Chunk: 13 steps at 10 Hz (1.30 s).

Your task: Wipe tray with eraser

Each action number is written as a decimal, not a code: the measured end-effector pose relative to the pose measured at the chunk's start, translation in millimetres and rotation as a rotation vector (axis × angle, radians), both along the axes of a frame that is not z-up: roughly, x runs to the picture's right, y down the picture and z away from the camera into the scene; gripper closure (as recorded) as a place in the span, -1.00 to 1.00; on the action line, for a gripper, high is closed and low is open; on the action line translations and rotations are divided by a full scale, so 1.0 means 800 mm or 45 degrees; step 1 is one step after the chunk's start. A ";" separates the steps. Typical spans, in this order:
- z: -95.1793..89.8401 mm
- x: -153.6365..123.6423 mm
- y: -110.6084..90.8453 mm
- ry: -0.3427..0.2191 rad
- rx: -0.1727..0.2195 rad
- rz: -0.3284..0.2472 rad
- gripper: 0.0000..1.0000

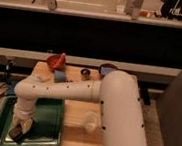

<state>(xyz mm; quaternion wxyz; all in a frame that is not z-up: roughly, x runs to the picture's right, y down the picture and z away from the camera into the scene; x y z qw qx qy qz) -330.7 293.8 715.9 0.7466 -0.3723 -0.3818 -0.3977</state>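
Note:
The green tray (48,115) lies on the near left part of the wooden table. The eraser (15,134), a small dark block, rests on the tray's bottom near its front left corner. My gripper (22,127) points down from the white arm (72,90) and is shut on the eraser, pressing it onto the tray. The gripper hides part of the eraser's top.
An orange funnel-like bowl (57,61), a small blue flat object (60,75), a small dark round item (86,74) and a dark bowl (106,69) stand along the table's back. A translucent cup (91,122) stands right of the tray. Cables (2,75) hang at the left.

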 end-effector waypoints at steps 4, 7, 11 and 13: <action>0.022 -0.030 -0.031 -0.024 0.021 -0.019 1.00; 0.063 -0.010 -0.058 0.069 0.012 0.057 1.00; 0.094 0.067 -0.077 0.209 -0.009 0.212 1.00; 0.097 0.103 -0.079 0.261 -0.012 0.271 1.00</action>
